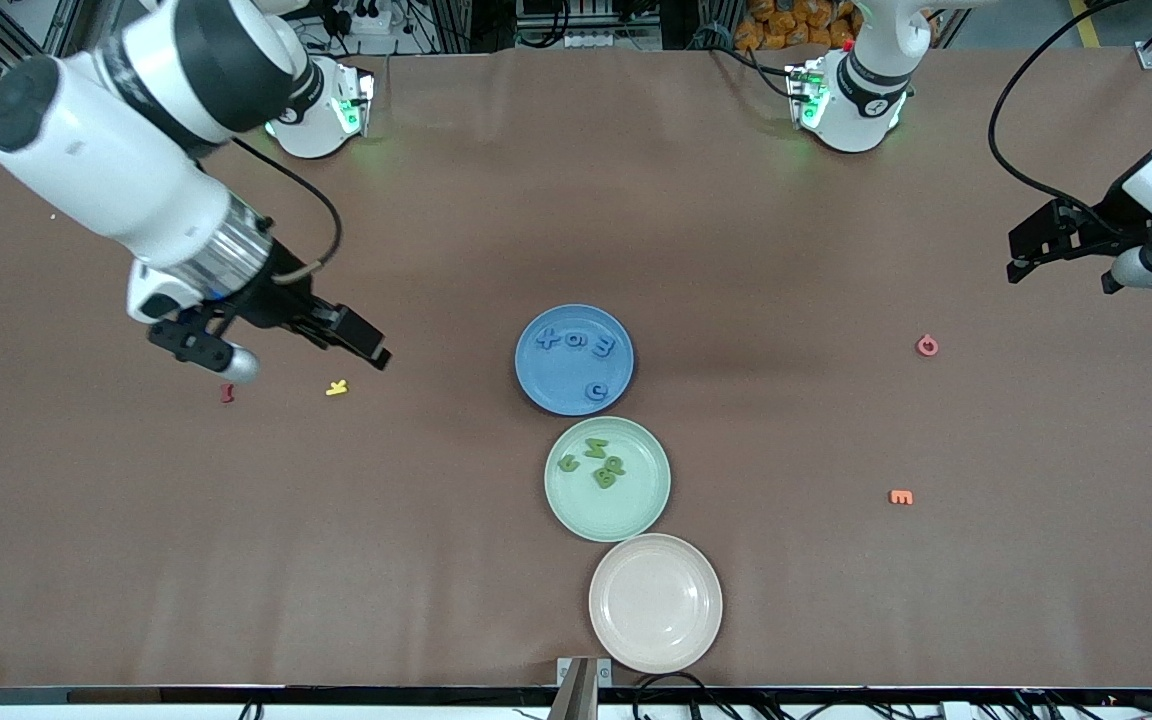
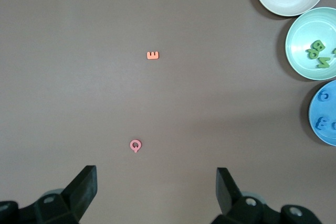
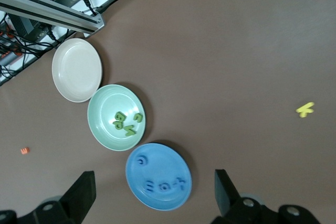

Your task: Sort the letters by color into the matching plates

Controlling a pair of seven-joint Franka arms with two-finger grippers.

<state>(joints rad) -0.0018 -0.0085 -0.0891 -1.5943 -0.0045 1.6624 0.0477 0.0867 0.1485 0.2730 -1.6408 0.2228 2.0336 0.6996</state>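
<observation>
Blue letters: four small chunky blue letters (image 1: 577, 343) lie in the medium blue round plate (image 1: 536, 385), centre of the front view.
Green letters: four green letters (image 1: 598, 462) lie in the pale mint green plate (image 1: 636, 520), just below the blue one.
Beige plate: the pale pinkish-beige plate (image 1: 655, 603), lowest of the three, holds no letters.
Loose letters: yellow letter (image 1: 337, 387) and dark red letter (image 1: 227, 393) mid-frame toward the right arm's end; pink-red ring-shaped letter (image 1: 926, 346) and orange E (image 1: 901, 497) toward the left arm's end.
Right gripper: (image 1: 361, 346) high above the table, jaws spread wide, holding nothing.
Left gripper: (image 1: 1021, 255) at the frame's edge above bare brown table (image 1: 436, 560), jaws wide, holding nothing.
</observation>
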